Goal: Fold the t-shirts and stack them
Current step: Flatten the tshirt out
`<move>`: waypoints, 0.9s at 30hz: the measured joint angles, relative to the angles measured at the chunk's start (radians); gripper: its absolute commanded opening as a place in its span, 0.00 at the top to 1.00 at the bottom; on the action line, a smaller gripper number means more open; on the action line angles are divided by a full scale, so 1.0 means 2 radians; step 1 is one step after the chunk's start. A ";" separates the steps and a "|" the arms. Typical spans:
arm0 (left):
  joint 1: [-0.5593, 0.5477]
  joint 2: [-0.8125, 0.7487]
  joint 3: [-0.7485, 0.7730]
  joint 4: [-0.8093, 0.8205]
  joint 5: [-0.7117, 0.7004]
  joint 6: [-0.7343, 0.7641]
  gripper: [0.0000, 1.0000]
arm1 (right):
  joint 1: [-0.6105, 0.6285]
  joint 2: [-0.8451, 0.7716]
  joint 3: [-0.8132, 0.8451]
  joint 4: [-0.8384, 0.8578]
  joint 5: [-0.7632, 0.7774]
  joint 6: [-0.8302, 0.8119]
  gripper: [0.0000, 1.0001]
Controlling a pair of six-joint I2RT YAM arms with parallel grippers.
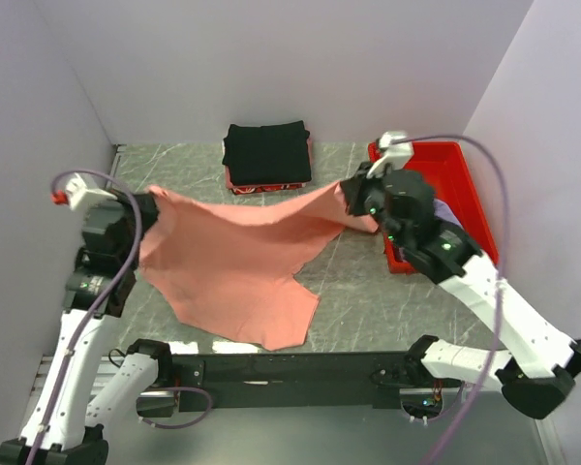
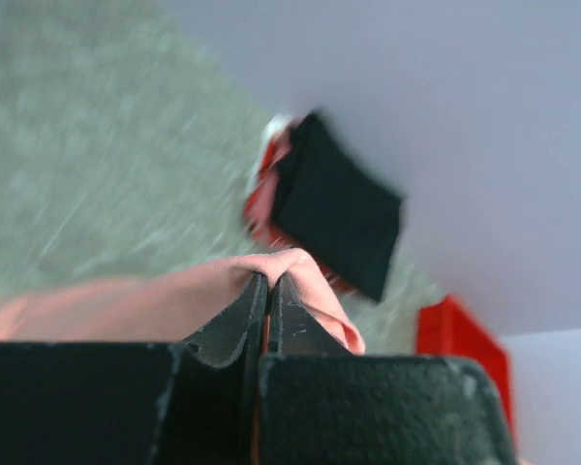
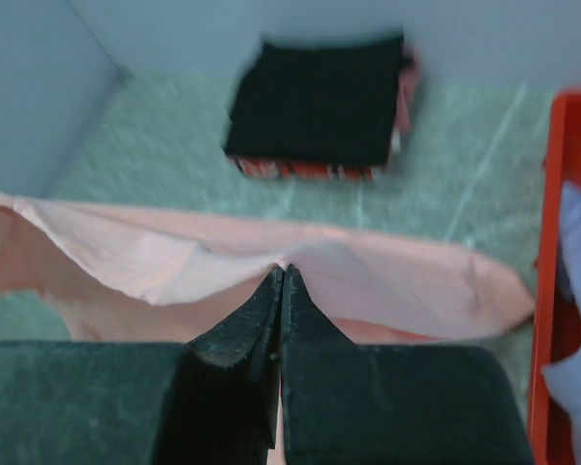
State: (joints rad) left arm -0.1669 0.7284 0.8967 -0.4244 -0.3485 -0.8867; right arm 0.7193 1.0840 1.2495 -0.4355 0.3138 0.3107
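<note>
At the left, the left gripper (image 1: 147, 206) is clenched on one edge of the pink shirt (image 1: 237, 266). In the left wrist view its jaws stand pressed together with the pink cloth pinched between them. The shirt hangs between the two arms like a sheet, stretched along its top edge. Its lower part lies spread on the table (image 1: 368, 300), open and not folded (I see no fold line in it).

Behind it, at the middle of the far side, the black shirt (image 1: 266, 153) lies in a neat rectangle. This one looks finished, and I think it marks the place of the stack. Some red material shows under it, from at least one more folded shirt.

More to the right, the right gripper (image 1: 352, 199) is also clenched, grasping the other end of the same top edge, as the right wrist view shows clearly. At the far right stands the red tray (image 1: 470, 165), and inside it lies the purple shirt (image 3: 573, 242), crumpled, with no gripper on it.

My judgement is that the task is more than one third done: at least two shirts are folded, one is lifted for folding, and one is waiting. What is left is to fold the pink shirt, put it on the black one, and then do the same with the purple one.
</note>
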 measured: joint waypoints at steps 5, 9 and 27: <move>0.000 0.006 0.125 0.029 -0.011 0.044 0.99 | 0.000 -0.036 0.080 0.018 0.004 -0.030 1.00; 0.000 0.030 0.245 0.054 -0.007 0.091 0.99 | 0.000 -0.046 0.173 0.007 0.003 -0.062 1.00; 0.000 0.015 0.522 0.048 0.074 0.215 0.99 | 0.000 -0.121 0.328 -0.091 -0.184 -0.061 1.00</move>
State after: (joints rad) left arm -0.1669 0.7593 1.9411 -0.3275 -0.2005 -0.4568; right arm 0.7193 0.8425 1.9057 -0.6182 -0.0544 0.1883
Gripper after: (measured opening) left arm 0.022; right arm 0.007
